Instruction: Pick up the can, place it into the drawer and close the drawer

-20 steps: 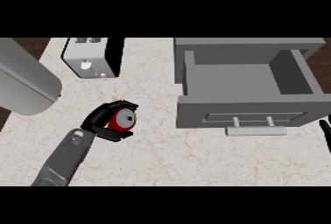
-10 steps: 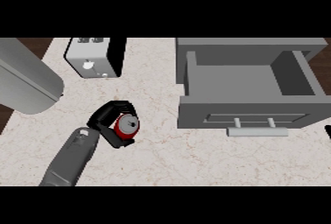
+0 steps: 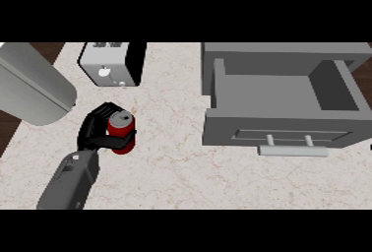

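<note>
Black fingers [image 3: 98,129] curl around the red can [image 3: 120,132], thumb across its lower side, so the left hand [image 3: 93,132] grasps it upright for carrying. The can sits toward the counter's [image 3: 181,172] left edge, well apart from the open drawer [image 3: 280,98] at the right edge. The right hand is out of view.

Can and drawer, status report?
Left hand curled round can, left of the drawer. Right hand out of view. Drawer open, nothing in it. Path looks clear.

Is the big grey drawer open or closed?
Open. The grey box-shaped drawer is pulled out; you can see its bare inside floor, with nothing in it.
</note>
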Controlling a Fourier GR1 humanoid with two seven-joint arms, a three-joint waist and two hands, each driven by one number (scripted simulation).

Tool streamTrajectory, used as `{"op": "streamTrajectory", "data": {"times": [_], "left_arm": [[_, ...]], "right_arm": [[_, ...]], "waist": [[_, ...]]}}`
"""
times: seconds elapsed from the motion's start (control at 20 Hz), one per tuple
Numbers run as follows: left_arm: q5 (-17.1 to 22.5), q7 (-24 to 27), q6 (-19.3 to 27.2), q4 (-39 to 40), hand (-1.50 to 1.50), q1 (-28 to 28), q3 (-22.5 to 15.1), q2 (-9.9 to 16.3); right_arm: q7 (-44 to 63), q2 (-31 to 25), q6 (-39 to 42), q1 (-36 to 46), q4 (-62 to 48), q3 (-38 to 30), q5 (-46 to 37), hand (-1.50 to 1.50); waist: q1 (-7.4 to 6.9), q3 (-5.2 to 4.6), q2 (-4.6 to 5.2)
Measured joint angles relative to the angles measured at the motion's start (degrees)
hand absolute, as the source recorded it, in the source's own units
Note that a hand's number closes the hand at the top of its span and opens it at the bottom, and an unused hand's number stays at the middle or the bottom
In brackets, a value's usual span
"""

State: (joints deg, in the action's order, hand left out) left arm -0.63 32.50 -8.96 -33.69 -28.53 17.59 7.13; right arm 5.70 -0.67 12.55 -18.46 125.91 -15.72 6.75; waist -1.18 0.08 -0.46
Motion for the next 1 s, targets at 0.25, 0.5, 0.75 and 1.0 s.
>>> {"op": "streamTrajectory", "data": {"times": [0.25,0.5,0.75,1.0], "left_arm": [[1.44,-8.40,4.25,-14.65,1.50,3.81,-2.32,-3.00],[1.31,-17.82,7.73,-28.64,1.50,5.48,-6.88,-5.30],[1.07,-26.29,13.14,-38.97,1.50,4.78,-13.63,-6.49],[0.83,-36.50,16.99,-45.54,1.50,0.17,-18.19,-6.93]], "right_arm": [[-0.72,0.43,-0.64,0.10,0.19,0.91,-0.72,-1.50],[-1.47,-0.04,-0.12,-0.94,0.21,0.46,0.12,-1.50],[-0.74,-0.05,-0.79,-0.29,1.00,0.90,0.10,-1.50],[-0.51,-1.23,-0.13,-0.15,0.57,-1.10,1.91,-1.50]], "waist": [[0.34,0.00,0.03],[0.74,-0.02,0.10],[1.09,-0.04,0.21],[1.38,-0.05,0.27]]}}
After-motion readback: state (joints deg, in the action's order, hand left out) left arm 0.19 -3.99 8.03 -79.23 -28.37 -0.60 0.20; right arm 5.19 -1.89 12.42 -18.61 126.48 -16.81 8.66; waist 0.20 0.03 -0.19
